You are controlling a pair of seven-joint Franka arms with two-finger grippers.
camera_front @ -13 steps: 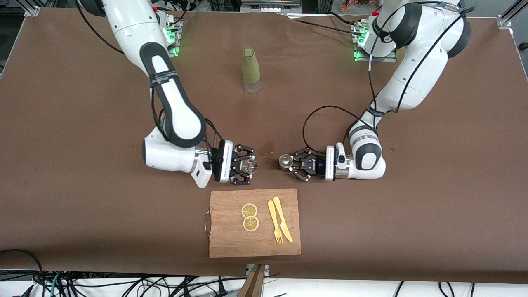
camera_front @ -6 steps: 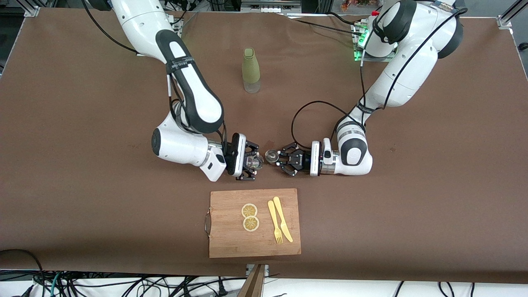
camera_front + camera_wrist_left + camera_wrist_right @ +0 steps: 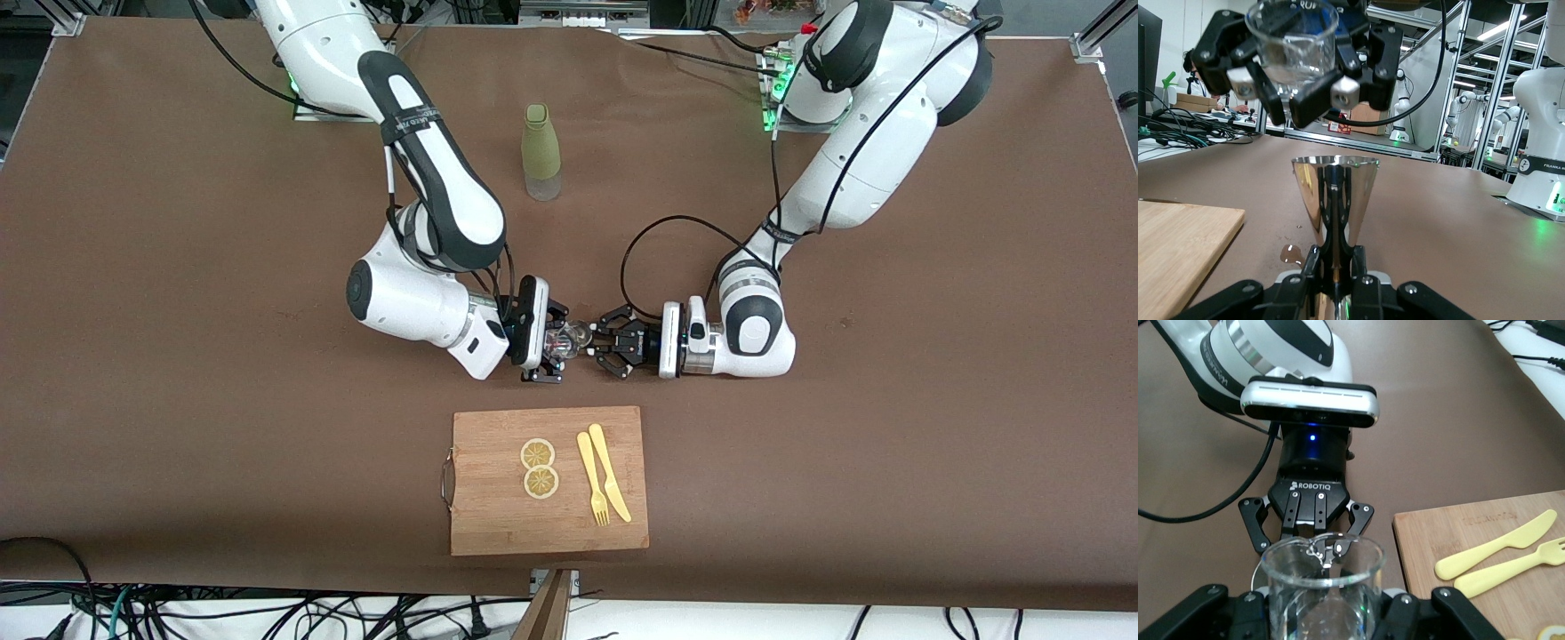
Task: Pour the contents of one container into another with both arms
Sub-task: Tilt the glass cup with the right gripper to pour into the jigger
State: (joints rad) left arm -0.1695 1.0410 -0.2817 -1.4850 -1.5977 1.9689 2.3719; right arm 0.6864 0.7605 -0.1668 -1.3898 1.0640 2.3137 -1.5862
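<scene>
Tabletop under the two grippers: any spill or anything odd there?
Yes. A small puddle lies on the brown table cover beside the cutting board, with a few droplets near it; some liquid has already spilled.

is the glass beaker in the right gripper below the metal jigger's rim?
No. In the left wrist view the right gripper holds the glass beaker above the metal jigger.

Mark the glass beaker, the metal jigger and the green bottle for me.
glass beaker [image 3: 1323, 587], right wrist view, on its clear wall.
metal jigger [image 3: 1335, 193], left wrist view, on its upper cone.
green bottle [image 3: 540, 147], front view, on its green sleeve.
</scene>
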